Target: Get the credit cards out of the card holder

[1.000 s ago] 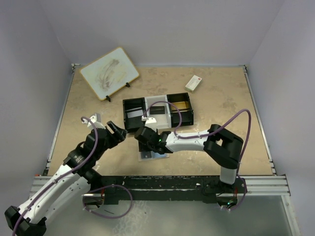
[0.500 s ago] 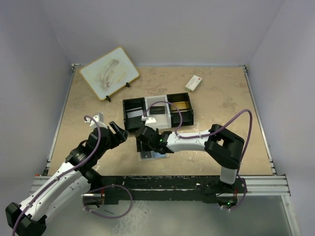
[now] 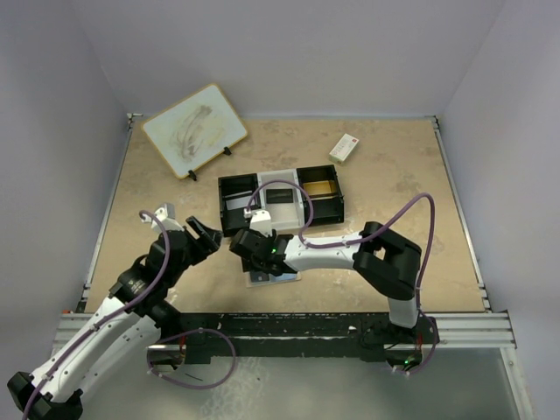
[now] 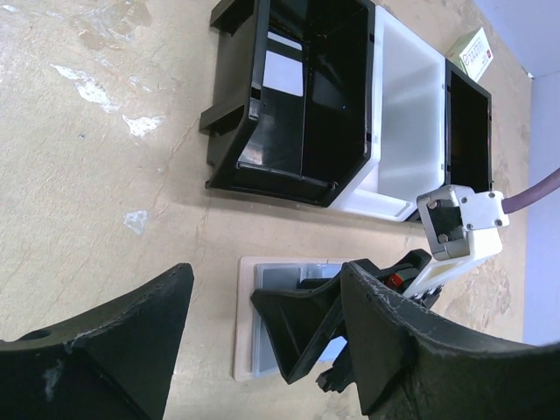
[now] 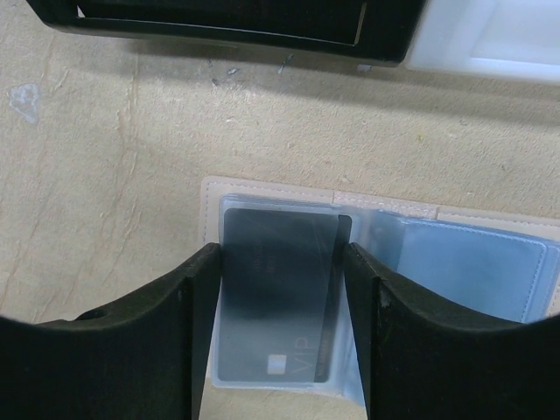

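Note:
The card holder [image 3: 278, 276] lies open and flat on the table in front of the tray, tan-edged and pale blue inside [image 5: 472, 262]. A dark card [image 5: 276, 297] marked VIP sits in its clear left sleeve. My right gripper [image 3: 251, 248] is low over that sleeve, open, with one finger on each long side of the card [image 5: 280, 262]. I cannot tell whether the fingers touch it. My left gripper [image 3: 203, 234] is open and empty, to the left of the holder [image 4: 260, 346] and pointed toward it [image 4: 267, 280].
A black-and-white three-compartment tray [image 3: 221, 206] stands just behind the holder, and its near wall shows in the right wrist view [image 5: 219, 22]. A white box with green marks lies at the back right. A small whiteboard on a stand [image 3: 194, 129] is at the back left.
My right gripper has stayed in place over the holder's left sleeve. My left gripper has shifted slightly and stays open beside it.

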